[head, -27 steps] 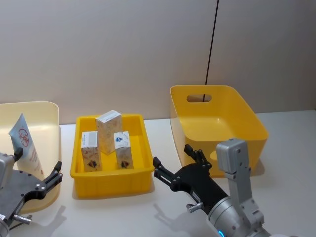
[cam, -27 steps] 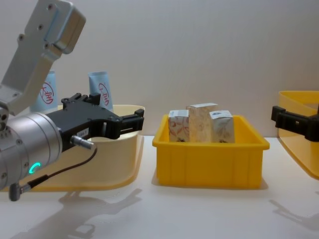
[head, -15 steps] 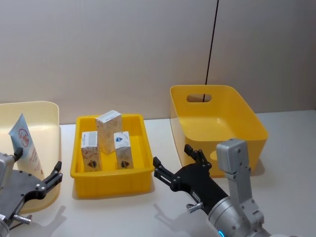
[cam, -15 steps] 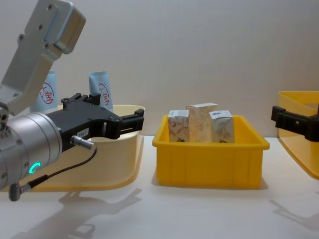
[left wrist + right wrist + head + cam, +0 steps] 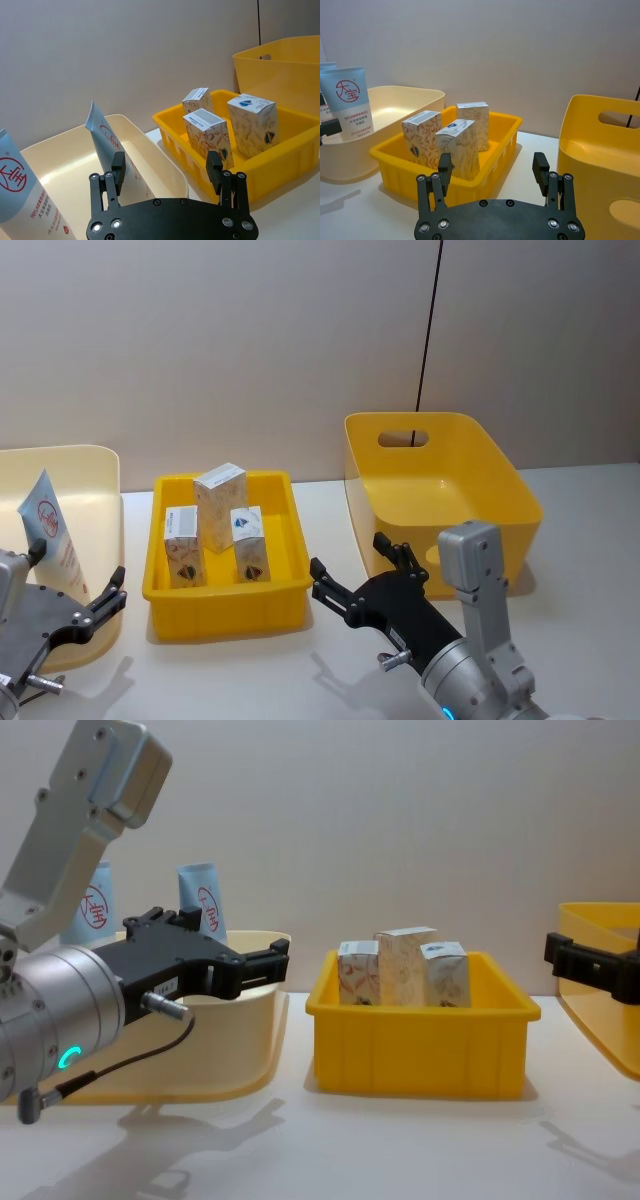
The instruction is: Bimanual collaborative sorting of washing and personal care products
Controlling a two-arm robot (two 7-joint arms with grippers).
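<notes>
Hovering at seven and five o'clock, the black left gripper [image 5: 78, 572] and right gripper [image 5: 350, 556] gape empty beside three patterned cardboard cartons [image 5: 220, 505] in a yellow plastic tray [image 5: 225, 612].

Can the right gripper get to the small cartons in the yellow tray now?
Probably yes. The right gripper is open beside the yellow tray, whose top is open; the three cartons stand upright and nothing lies between.
</notes>
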